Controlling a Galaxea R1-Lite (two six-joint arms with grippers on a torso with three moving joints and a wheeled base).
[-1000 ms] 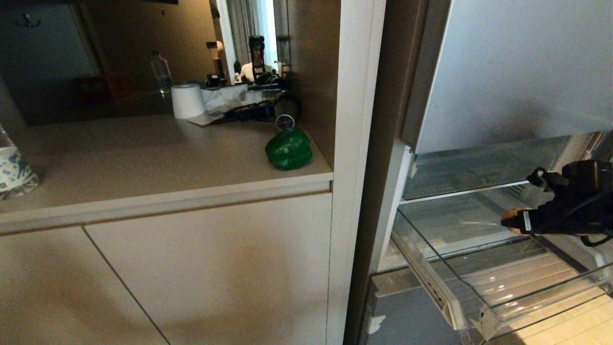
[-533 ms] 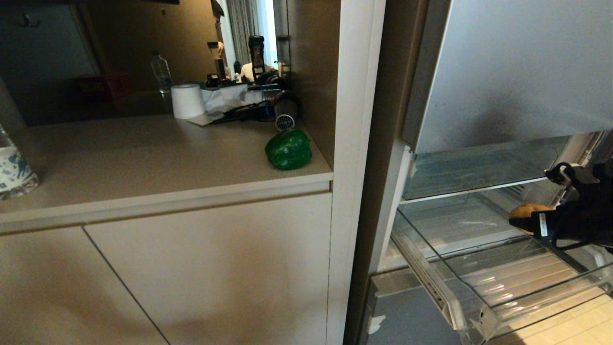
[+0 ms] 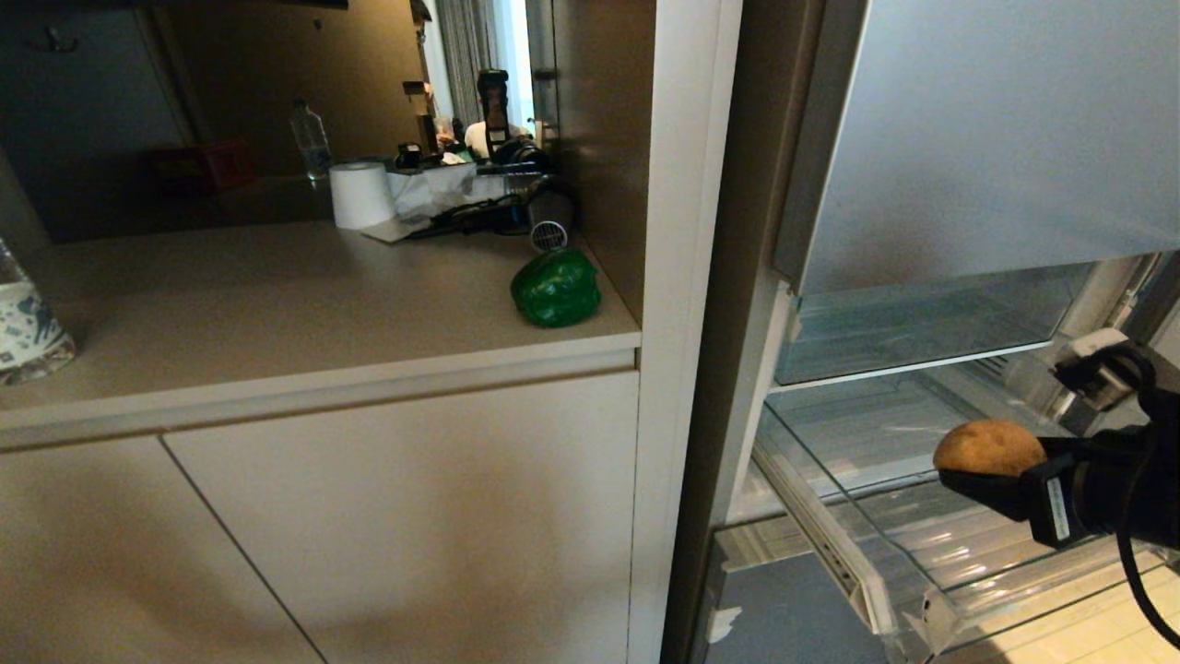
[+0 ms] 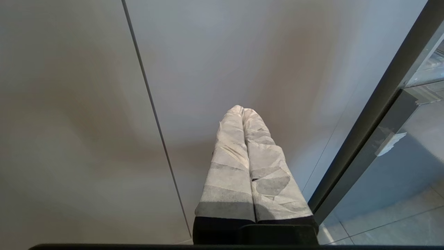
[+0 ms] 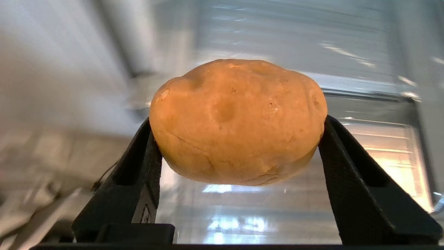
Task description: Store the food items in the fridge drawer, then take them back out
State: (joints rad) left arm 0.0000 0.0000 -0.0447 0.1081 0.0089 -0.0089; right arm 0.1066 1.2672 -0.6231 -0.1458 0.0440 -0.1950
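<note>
Beige counter (image 3: 277, 295) carries one green pepper (image 3: 556, 288); over the pulled-out fridge drawer (image 3: 922, 563), the right pincer (image 3: 982, 466), arm cut off, clamps one potato (image 3: 988, 446). Left pincer (image 4: 242, 113) is pressed together.

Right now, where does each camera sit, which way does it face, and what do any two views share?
Head view: high on the robot, looking forward and down at the counter with the green pepper and the open fridge drawer; the right tool enters at right, holding the potato.
Left wrist view: behind the left tool, facing the cabinet front; its wrapped fingers are together.
Right wrist view: behind the right tool, facing into the drawer; its fingers clamp the potato.
Shared: head and right wrist views both show the potato and drawer.
</note>
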